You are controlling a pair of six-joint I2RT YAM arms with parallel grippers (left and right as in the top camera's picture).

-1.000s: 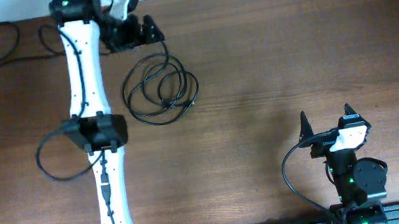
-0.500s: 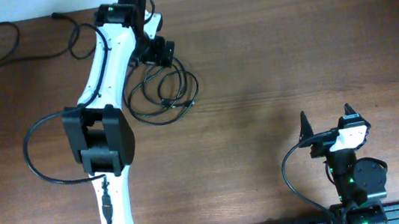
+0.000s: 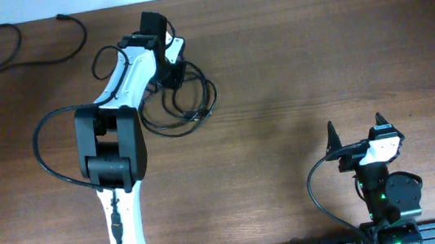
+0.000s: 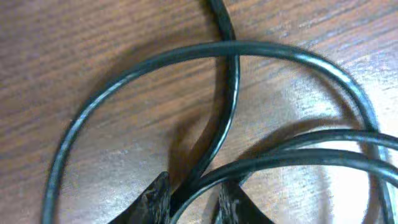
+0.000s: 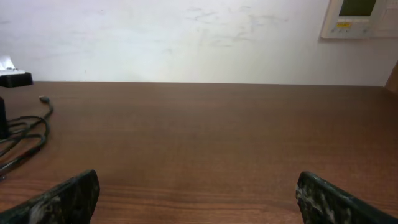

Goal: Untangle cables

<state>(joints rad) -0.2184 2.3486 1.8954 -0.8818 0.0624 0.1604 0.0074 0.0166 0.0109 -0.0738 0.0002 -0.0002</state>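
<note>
A loose coil of thin black cables [image 3: 186, 101] lies on the brown table, left of centre. My left gripper [image 3: 172, 71] is down on the coil's upper edge. In the left wrist view its two dark fingertips [image 4: 158, 199] stand close together at the bottom edge, and my left gripper [image 4: 194, 202] is shut on cable strands [image 4: 233, 93] that cross between them. My right gripper [image 3: 359, 135] rests near the front right, far from the coil. In its own view my right gripper [image 5: 205, 205] is wide open over bare wood, with the cables [image 5: 25, 134] at the far left.
A separate black cable [image 3: 17, 38] curls at the back left corner. Another cable's plug end [image 3: 62, 17] lies near the back edge, behind the left arm. The arm's own thick wire [image 3: 40, 150] loops out to the left.
My left arm swung right and reached down onto the coil. Its jaws went from wide open to closed around the strands. The right arm has not moved.
</note>
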